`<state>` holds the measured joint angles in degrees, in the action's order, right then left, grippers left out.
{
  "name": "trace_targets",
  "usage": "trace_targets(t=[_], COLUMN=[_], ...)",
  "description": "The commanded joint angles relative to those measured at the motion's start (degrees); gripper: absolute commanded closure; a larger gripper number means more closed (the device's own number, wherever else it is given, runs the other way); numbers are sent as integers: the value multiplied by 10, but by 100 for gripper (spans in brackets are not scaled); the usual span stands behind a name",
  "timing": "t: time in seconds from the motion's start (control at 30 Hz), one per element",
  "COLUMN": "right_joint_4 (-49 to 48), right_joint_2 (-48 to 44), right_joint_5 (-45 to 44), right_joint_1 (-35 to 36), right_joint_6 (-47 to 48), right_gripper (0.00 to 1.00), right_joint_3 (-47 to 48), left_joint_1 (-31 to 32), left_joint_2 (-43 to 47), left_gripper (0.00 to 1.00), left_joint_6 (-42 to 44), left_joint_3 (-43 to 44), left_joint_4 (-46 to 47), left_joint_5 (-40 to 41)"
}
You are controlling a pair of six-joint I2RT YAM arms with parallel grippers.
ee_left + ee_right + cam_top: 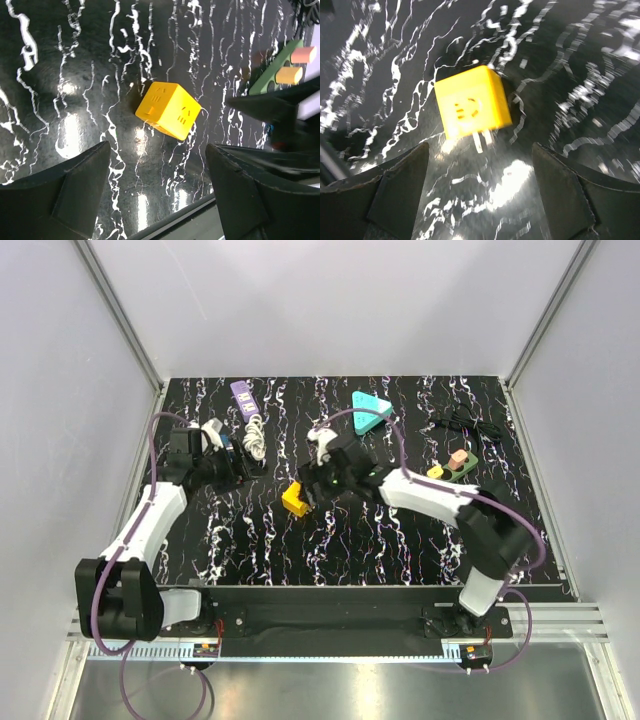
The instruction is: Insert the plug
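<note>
Right wrist: right end effector (480, 165) wide open, seemingly clear of plug (472, 102).

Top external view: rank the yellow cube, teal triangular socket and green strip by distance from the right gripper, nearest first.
1. Yellow cube, directly beside the right gripper.
2. Teal triangular socket, behind it.
3. Green strip, far right.

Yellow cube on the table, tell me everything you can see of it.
The yellow cube looks like glossy plastic with rounded edges. Its visible faces carry socket slots, and pale prongs stick out from one side. It lies free on the black marbled table, left of centre and turned askew. It sits just ahead of the open right pincer, apart from its fingers. Nothing holds it.
</note>
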<state>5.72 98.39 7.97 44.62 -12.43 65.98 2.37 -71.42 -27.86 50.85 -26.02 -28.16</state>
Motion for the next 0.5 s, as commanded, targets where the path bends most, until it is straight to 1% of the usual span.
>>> trace_targets(t=[0.0,0.1,0.3,0.47], right_joint_4=[-47,-52,-119,-141], right_joint_2=[39,68,95,115], right_joint_5=[-11,-20,-30,-31], right_joint_1=[24,36,56,57], right_joint_6=[64,86,104,105], right_gripper=[10,10,11,15], right_joint_3=[41,44,23,15], left_joint_1=[0,-3,-17,-18], left_joint_2=[19,26,26,29], left_gripper=[17,16,15,15], left_joint_6=[21,25,25,40], left_joint_3=[-2,-8,-10,-14], left_joint_4=[34,33,37,34], left_joint_5=[-23,-5,-15,-28])
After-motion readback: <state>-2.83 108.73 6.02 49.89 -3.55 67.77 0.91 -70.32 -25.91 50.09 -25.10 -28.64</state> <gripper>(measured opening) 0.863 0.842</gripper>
